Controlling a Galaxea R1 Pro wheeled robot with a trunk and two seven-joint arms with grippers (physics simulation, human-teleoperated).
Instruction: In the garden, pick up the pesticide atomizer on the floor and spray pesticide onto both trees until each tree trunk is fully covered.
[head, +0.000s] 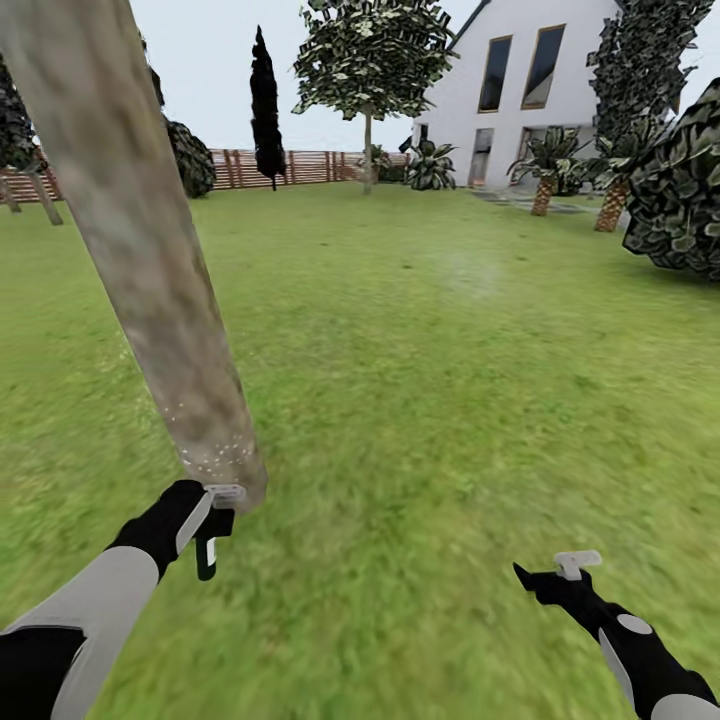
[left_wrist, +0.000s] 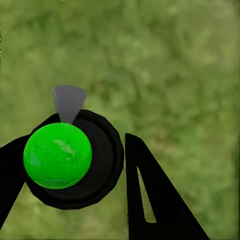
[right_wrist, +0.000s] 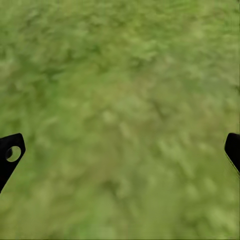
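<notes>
A thick mottled grey-tan tree trunk (head: 140, 260) rises at the left of the head view, with fine white specks (head: 215, 452) on its lowest part. My left gripper (head: 212, 520) hovers right at the trunk's base, shut on the pesticide atomizer (head: 206, 560), a slim dark bottle hanging below the fingers. In the left wrist view the atomizer (left_wrist: 95, 165) is a round black body with a bright green top and a grey nozzle, held between the black fingers (left_wrist: 150, 200) above the grass floor (left_wrist: 175, 75). My right gripper (head: 550, 572) is open over grass, its fingertips (right_wrist: 10, 152) wide apart.
Open lawn (head: 430, 330) stretches ahead. A leafy tree (head: 368, 60) and a dark cypress (head: 265, 105) stand before the wooden fence (head: 300, 165). A white house (head: 530, 90), short palms (head: 545, 170) and a large bush (head: 680, 200) lie at the far right.
</notes>
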